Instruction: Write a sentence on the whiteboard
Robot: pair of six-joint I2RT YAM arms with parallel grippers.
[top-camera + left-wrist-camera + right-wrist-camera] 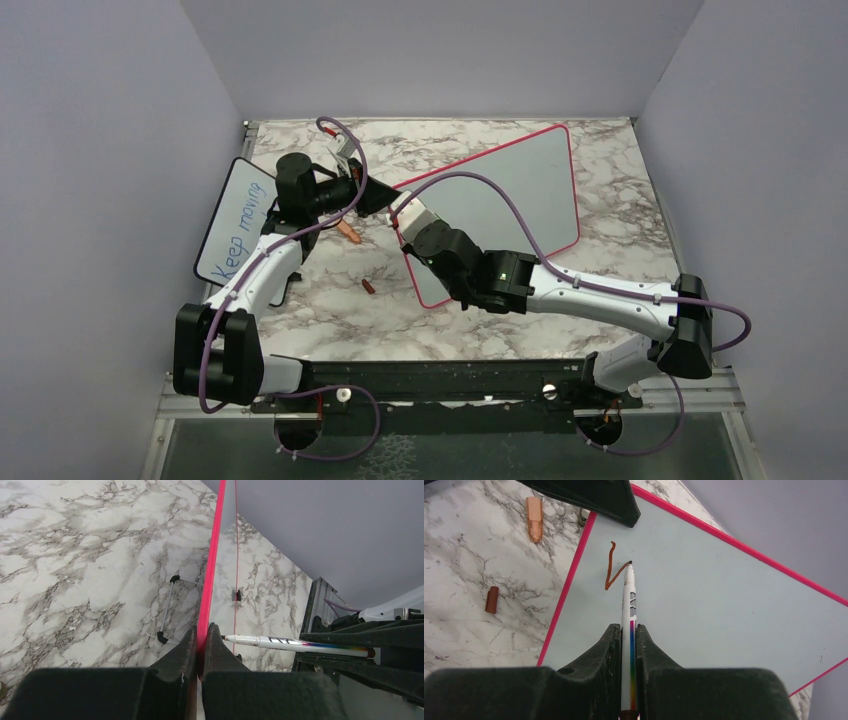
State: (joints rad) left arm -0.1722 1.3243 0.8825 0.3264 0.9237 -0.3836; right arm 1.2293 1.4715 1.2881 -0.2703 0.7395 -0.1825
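The whiteboard (pixel 520 195) with a pink-red frame stands tilted on the marble table. My left gripper (pixel 385 200) is shut on its left frame edge (pixel 212 570), one finger on each side (pixel 201 632). My right gripper (pixel 408 222) is shut on a white marker (pixel 629 610) with a rainbow stripe. The marker's tip touches the board's face (pixel 724 605) near the top left corner. Of the sentence, only one red-brown stroke shaped like a V (pixel 611 572) shows at the tip. The marker also shows in the left wrist view (pixel 295 644).
A smaller board with blue writing "Keep moving" (pixel 240 225) leans at the left. An orange-brown object and a small brown piece (pixel 370 287) (pixel 491 599) lie on the table left of the whiteboard. A wire stand (pixel 167 607) sits behind it.
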